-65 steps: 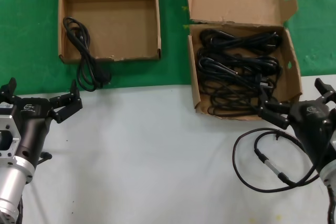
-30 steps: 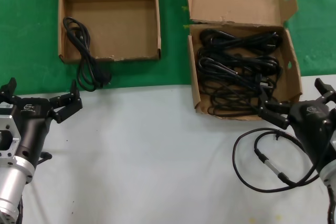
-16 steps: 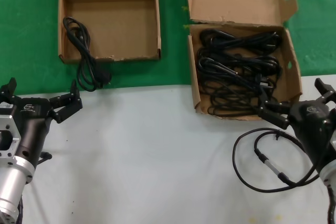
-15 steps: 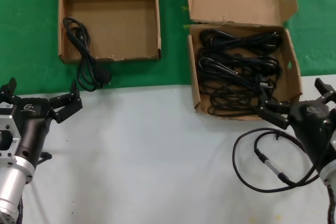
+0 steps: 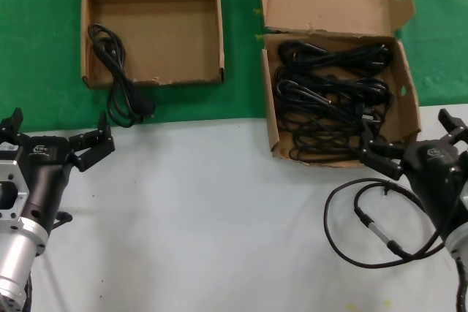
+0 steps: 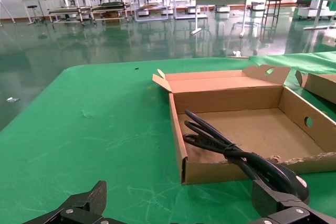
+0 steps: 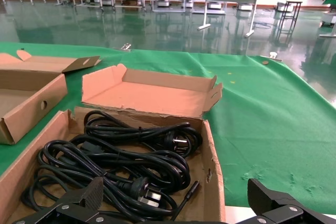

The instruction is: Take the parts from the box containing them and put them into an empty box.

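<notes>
Several bundled black power cords (image 5: 333,96) fill the cardboard tray with the tall lid flap (image 5: 406,93) at the back right. They also show in the right wrist view (image 7: 131,161). One cord (image 5: 115,71) lies at the left of the shallow box with the short flap (image 5: 168,34) and hangs over its ragged front edge onto the green cloth; it also shows in the left wrist view (image 6: 231,148). My left gripper (image 5: 58,135) is open and empty, in front of that box. My right gripper (image 5: 408,138) is open and empty at the tray's near right corner.
The boxes stand on a green cloth (image 5: 241,85); the near half is a white tabletop (image 5: 212,217). The robot's own black cable with a silver connector (image 5: 374,230) loops on the white surface by the right arm.
</notes>
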`<state>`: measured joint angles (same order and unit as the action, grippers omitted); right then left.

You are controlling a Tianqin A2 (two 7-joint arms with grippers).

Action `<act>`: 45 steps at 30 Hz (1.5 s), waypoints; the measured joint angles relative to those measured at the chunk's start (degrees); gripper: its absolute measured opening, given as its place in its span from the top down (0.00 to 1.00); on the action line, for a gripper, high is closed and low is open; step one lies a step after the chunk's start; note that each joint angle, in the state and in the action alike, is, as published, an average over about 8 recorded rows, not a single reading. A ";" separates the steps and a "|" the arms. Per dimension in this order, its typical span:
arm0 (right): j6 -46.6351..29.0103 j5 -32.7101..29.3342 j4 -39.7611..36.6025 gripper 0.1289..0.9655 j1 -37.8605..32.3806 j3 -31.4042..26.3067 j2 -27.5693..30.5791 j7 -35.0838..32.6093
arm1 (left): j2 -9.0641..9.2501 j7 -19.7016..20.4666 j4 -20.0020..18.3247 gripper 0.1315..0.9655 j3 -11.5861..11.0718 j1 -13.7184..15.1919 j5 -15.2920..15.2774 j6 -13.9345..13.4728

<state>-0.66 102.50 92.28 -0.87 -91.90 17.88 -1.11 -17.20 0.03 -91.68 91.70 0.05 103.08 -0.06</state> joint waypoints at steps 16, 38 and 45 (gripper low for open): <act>0.00 0.00 0.00 0.00 0.00 0.00 0.00 0.00 | 0.00 0.00 0.00 0.00 0.00 0.00 0.00 0.00; 0.00 0.00 0.00 0.00 0.00 0.00 0.00 0.00 | 0.00 0.00 0.00 0.00 0.00 0.00 0.00 0.00; 0.00 0.00 0.00 0.00 0.00 0.00 0.00 0.00 | 0.00 0.00 0.00 0.00 0.00 0.00 0.00 0.00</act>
<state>-0.66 102.50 92.28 -0.87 -91.90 17.88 -1.11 -17.20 0.03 -91.68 91.70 0.05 103.08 -0.06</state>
